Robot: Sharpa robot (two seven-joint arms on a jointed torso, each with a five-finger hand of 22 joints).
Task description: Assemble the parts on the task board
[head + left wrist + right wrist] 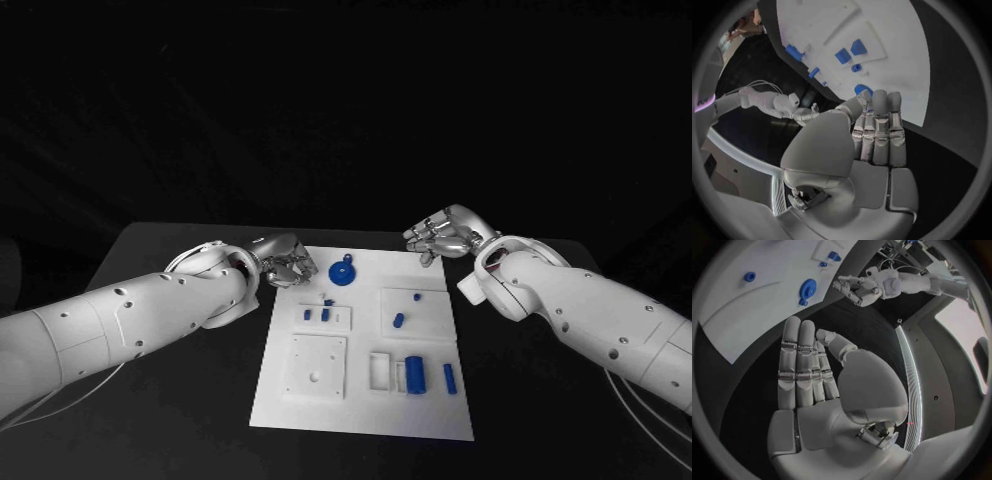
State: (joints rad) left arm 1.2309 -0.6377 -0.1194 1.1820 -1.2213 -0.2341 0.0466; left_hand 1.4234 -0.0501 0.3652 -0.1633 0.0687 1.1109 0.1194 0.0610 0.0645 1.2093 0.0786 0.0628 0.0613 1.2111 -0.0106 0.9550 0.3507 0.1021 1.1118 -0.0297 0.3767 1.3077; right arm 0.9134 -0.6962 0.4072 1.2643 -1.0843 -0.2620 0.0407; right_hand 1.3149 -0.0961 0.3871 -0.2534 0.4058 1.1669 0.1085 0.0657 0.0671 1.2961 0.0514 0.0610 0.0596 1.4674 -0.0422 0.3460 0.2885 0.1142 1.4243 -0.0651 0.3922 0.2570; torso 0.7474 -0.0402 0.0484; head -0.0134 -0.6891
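Note:
The white task board (pixel 361 400) lies in the middle of the black table. A round blue part (pixel 342 271) sits near its far edge, between my two hands. Small blue pieces (pixel 327 313) lie left of centre, a short blue peg (pixel 398 321) on a raised square, and two long blue bars (pixel 415 373) at the near right. My left hand (pixel 284 258) hovers at the board's far left corner, fingers curled, holding nothing. My right hand (pixel 447 232) hangs past the far right corner, also empty. The round blue part (pixel 807 290) lies to the left of my right hand (pixel 811 370).
A raised white square plate (pixel 317 365) and a white slotted block (pixel 381 371) stand on the near half of the board. Bare black table (pixel 173 420) runs along both sides. My left hand's fingertips (pixel 876 100) reach just inside the board's edge (pixel 904 100).

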